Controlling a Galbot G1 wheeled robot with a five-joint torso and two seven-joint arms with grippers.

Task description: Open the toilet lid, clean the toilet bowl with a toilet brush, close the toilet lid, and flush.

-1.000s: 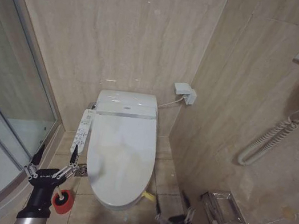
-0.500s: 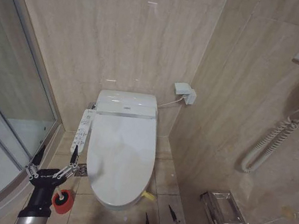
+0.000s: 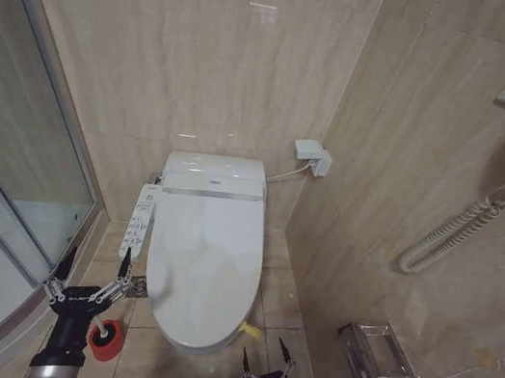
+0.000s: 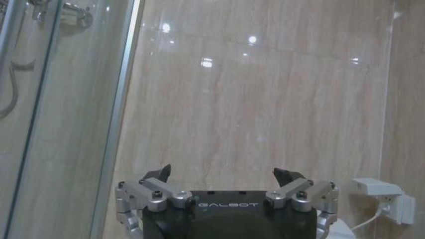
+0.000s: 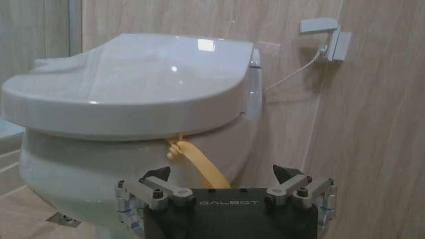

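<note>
Head view: the right gripper (image 3: 263, 360) is seen low on the floor with its fingers spread and nothing held, just beside the yellow tag (image 3: 250, 330) at the front edge of the toilet lid (image 3: 202, 263). The lid is lying closed over the toilet bowl (image 5: 79, 169). The left gripper (image 3: 89, 272), also wide open and empty, is parked above the red holder cup (image 3: 105, 339). No step seems done; the lid must first be opened.

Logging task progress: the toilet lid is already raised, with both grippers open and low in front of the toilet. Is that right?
Not quite: the toilet lid is down, closed over the toilet bowl, as the head and right wrist views show. The rest holds: left gripper and right gripper are open and low in front.
</note>
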